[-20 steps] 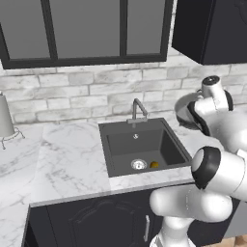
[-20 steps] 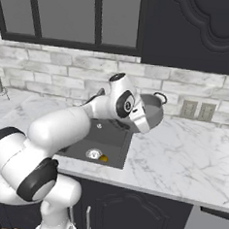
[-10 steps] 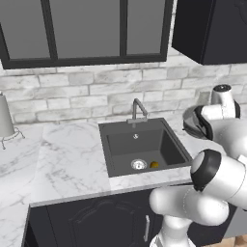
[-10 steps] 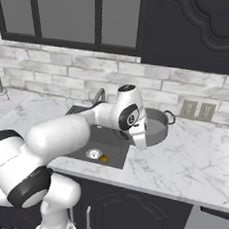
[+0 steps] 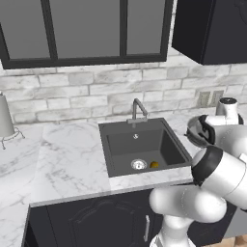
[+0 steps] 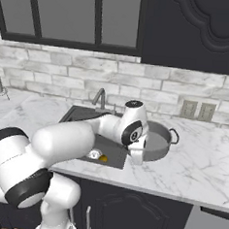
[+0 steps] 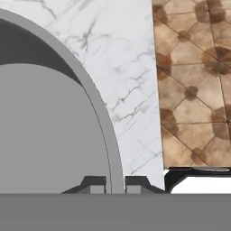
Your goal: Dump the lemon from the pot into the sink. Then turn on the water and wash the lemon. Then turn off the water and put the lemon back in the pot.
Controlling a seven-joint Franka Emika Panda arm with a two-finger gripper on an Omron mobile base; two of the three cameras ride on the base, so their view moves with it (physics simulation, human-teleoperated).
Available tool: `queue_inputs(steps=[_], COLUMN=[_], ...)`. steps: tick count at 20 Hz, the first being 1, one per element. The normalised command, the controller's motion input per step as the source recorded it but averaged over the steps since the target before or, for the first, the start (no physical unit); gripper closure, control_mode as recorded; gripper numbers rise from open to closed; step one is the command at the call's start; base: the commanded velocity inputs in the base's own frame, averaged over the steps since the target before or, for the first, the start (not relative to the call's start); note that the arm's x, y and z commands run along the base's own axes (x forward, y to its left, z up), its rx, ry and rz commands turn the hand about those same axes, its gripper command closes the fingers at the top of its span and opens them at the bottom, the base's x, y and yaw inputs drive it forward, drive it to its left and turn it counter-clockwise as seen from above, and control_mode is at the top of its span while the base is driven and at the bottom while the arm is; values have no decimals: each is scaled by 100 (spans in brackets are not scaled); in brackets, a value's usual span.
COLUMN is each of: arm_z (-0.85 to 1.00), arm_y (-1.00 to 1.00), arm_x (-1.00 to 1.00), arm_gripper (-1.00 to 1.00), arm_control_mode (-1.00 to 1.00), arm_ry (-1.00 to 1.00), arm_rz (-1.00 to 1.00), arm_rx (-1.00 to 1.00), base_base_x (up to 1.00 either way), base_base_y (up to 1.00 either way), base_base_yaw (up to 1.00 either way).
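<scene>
Gripping the pot by its rim just above the counter right of the sink, the gripper straddled that rim, while the lemon lay leftward in the basin beside the drain.

One lemon, one sink with one drain, one faucet, one pot, two wall outlets, upper right of centre.
</scene>
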Motion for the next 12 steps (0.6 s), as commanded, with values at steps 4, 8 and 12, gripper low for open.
queue_inputs(steps=[4, 8, 12], arm_z=[-37, -37, -30], arm_y=[-13, 0, 6], arm_x=[1, 0, 19], arm_gripper=[100, 100, 100], arm_control_mode=[-100, -100, -100], arm_ry=[0, 0, 2], arm_rz=[-12, -11, -6], arm_rx=[15, 12, 3], base_base_x=[0, 0, 0], base_base_y=[0, 0, 0], base_base_yaw=[0, 0, 0])
